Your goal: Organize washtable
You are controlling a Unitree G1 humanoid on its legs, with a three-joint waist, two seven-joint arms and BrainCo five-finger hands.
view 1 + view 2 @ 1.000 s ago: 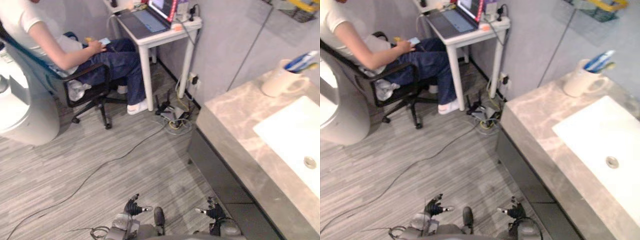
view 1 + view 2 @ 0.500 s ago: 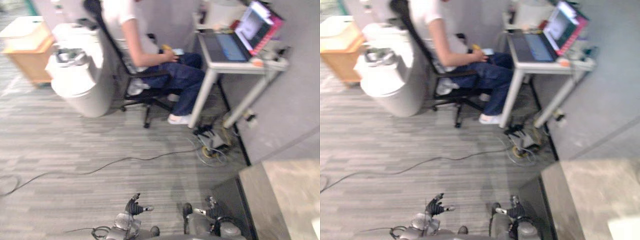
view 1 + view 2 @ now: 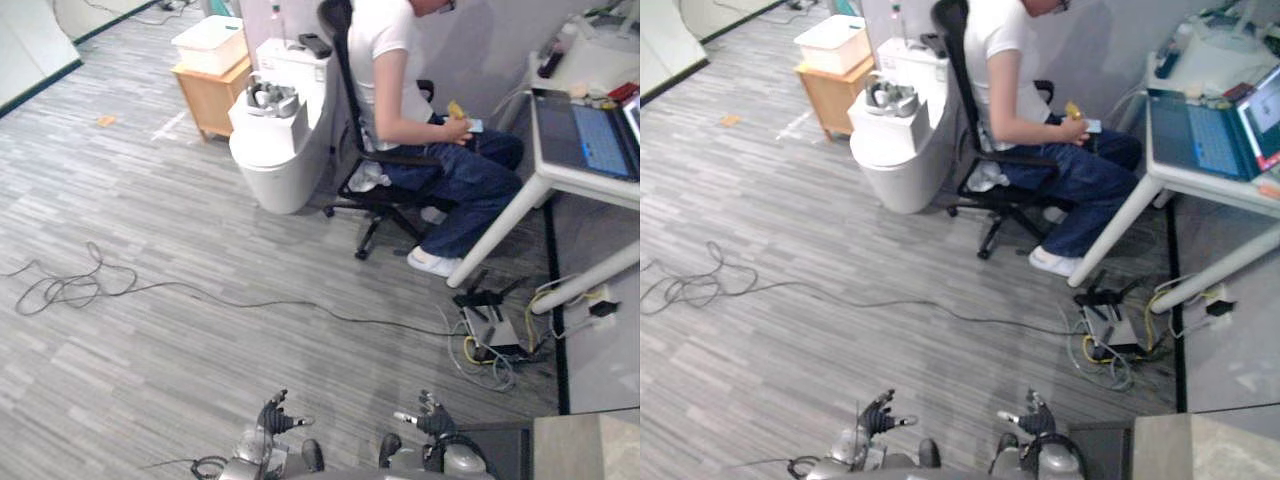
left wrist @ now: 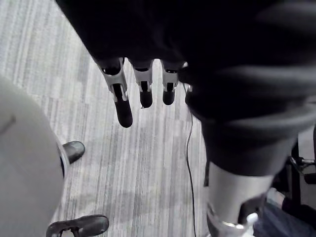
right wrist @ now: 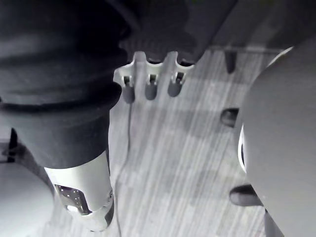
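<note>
In the left eye view one corner of the marble counter (image 3: 590, 450) shows at lower right, too little to tell its long axis. One white bin (image 3: 210, 42), contents hidden, sits on a wooden stand (image 3: 205, 95), and one closed white box (image 3: 272, 128) has a grey headset-like device on top. One person (image 3: 400, 90) sits by one laptop (image 3: 590, 130). Left wrist view: fingers of the left hand (image 4: 143, 91) hang straight, empty. Right wrist view: the right hand (image 5: 150, 89) likewise holds nothing.

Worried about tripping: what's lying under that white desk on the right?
Under the white desk lie tangled cables and a small black device, near the seated person's shoe. The floor further back is covered by the desktop.
</note>
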